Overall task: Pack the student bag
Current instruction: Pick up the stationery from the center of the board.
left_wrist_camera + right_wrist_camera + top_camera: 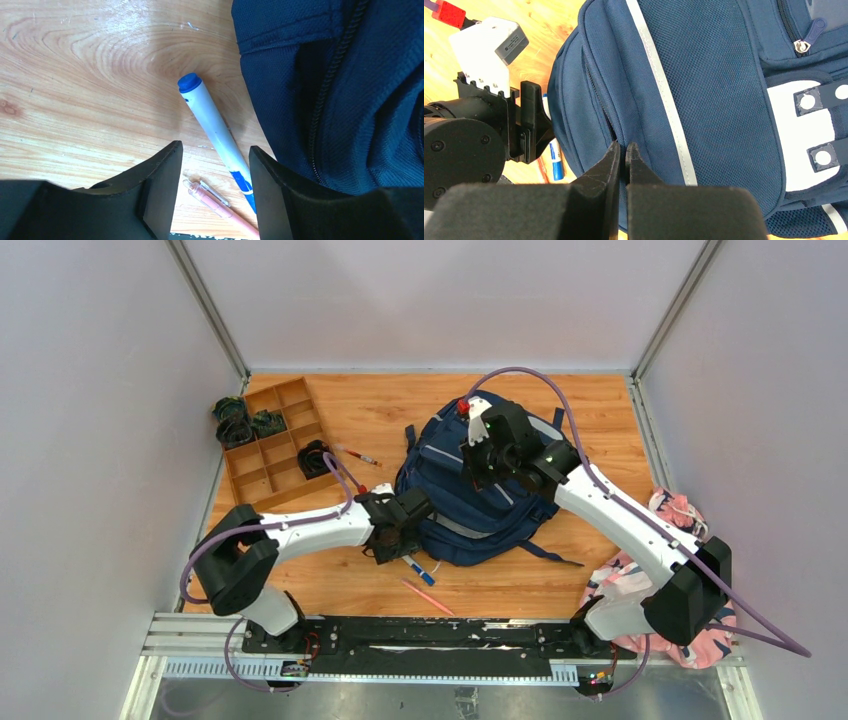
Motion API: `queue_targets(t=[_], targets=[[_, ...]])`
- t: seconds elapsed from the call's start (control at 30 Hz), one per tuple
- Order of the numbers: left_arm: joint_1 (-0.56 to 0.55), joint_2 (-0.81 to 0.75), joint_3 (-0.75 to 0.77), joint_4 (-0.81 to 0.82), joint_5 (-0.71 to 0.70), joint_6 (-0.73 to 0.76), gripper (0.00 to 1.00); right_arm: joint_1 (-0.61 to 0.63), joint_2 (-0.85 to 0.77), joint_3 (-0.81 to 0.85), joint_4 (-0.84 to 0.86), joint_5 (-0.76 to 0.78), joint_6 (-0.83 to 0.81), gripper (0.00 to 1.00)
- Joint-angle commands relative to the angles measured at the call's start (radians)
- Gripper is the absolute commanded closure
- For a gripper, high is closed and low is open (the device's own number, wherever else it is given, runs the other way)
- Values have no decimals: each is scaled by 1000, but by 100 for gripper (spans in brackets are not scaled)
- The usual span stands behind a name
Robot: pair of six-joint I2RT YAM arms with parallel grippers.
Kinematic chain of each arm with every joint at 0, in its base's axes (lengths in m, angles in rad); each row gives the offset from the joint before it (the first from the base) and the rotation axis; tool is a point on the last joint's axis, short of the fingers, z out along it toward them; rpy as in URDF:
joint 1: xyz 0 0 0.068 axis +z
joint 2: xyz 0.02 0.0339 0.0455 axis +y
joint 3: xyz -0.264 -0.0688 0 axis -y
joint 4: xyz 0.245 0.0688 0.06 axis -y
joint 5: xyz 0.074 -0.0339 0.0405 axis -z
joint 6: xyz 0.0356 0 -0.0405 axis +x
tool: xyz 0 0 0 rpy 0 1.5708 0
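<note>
Left tool (215, 150) parted over marker (210, 120) — student bag (350, 100) just beside, perhaps touching.

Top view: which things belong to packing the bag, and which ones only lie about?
Probably for the job:
- backpack
- blue-capped marker
- pink pen
- thin pen by the tray

Probably just lying about:
- wooden tray
- dark bundles
- pink patterned cloth
</note>
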Motion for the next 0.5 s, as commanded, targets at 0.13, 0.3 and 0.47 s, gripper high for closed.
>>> queue_targets(t=[0.13,0.3,0.47], targets=[[-22,65,13,0,-18,-44,52,-2,-46,-12,8,-47,21,100],[-25,131,45,10,-19,-64,63,-2,-50,-16,8,-44,21,100],[-25,146,38,56,-32,-99,73,-3,-52,-15,3,-46,18,100]])
